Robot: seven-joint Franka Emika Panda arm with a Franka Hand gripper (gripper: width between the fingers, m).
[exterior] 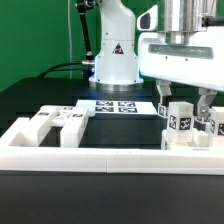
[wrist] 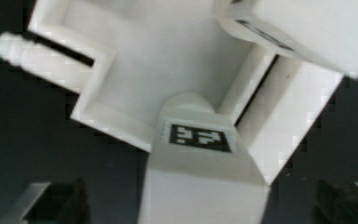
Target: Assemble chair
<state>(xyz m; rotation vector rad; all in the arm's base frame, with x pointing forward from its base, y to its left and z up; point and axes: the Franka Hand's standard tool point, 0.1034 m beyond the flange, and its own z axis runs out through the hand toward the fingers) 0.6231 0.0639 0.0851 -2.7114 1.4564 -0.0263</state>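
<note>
Fingers (wrist: 51, 203) wide apart; chair piece (wrist: 202, 150) between, untouched.

No legible words, only a warning triangle (exterior: 117, 48) on the arm base (exterior: 113, 70) (chair tags (wrist: 201, 134) mere patterns)

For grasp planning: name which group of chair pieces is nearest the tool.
The tagged group at the exterior view's right, directly under the tool; the other group lies at that view's left.

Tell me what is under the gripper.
Under the open gripper stand white tagged chair pieces, one of them between its spread fingers. Their undersides and the patch of table beneath them are covered.
</note>
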